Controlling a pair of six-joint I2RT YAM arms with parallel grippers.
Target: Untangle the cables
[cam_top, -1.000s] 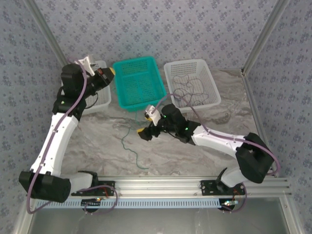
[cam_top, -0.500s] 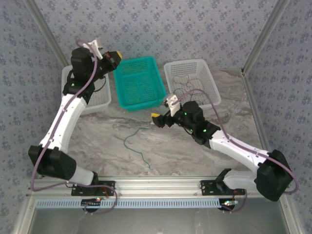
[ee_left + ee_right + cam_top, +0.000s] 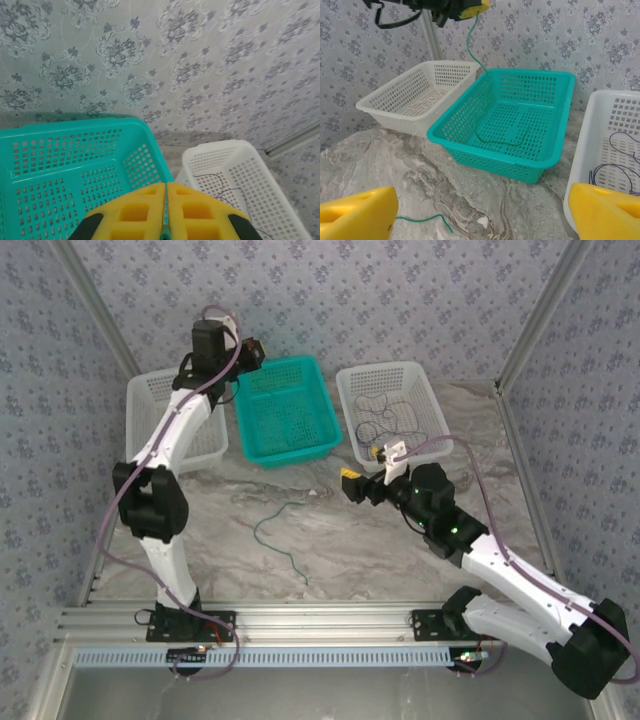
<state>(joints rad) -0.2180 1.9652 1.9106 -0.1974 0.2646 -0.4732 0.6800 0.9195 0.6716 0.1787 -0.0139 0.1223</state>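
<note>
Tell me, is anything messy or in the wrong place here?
Yes. A loose green cable lies squiggled on the bare table, not in any basket. A hanging green cable dangles from the shut left gripper down into the teal basket. Nothing looks spilled or broken.
</note>
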